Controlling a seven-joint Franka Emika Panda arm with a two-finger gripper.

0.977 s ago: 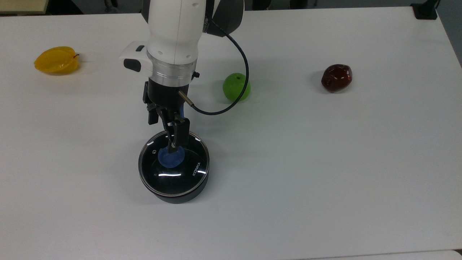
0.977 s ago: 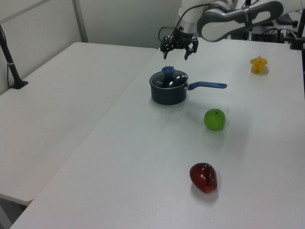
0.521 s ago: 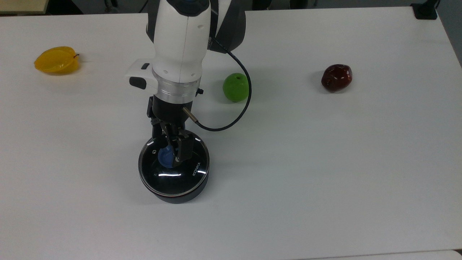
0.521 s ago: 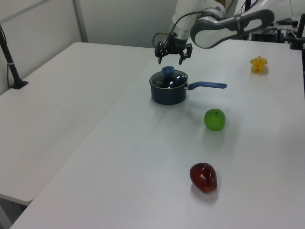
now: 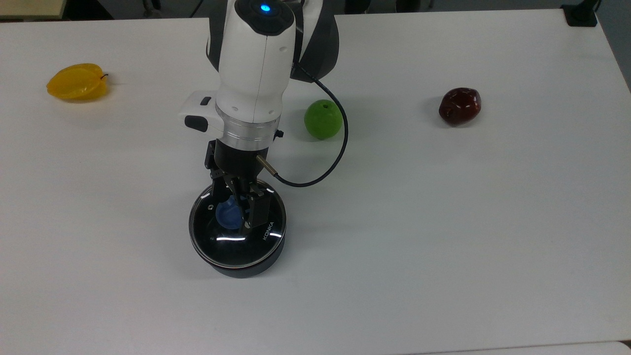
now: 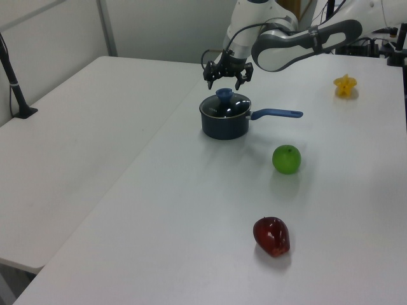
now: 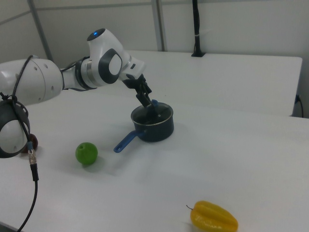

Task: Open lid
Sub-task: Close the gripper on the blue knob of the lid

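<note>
The lid (image 5: 246, 236) is round clear glass with a metal rim and a blue knob (image 5: 226, 215), and it sits closed on the black saucepan (image 6: 222, 124). The pan's blue handle (image 6: 276, 114) points to the left view's right. My gripper (image 6: 224, 84) hangs open just above the knob (image 6: 224, 94), one finger on each side, holding nothing. In the top view the gripper (image 5: 237, 203) covers part of the knob. In the right view the gripper (image 7: 147, 100) sits beside the knob (image 7: 154, 103).
A green apple (image 5: 323, 119) lies near the arm's black cable. A dark red fruit (image 5: 459, 106) is at the top view's right and a yellow starfruit (image 5: 77, 82) at its far left. The white table (image 5: 443, 246) stretches around the pan.
The arm has moved toward the pan and come down, bringing the open gripper from behind the lid to right over the knob. The lid and the pan have not moved.
</note>
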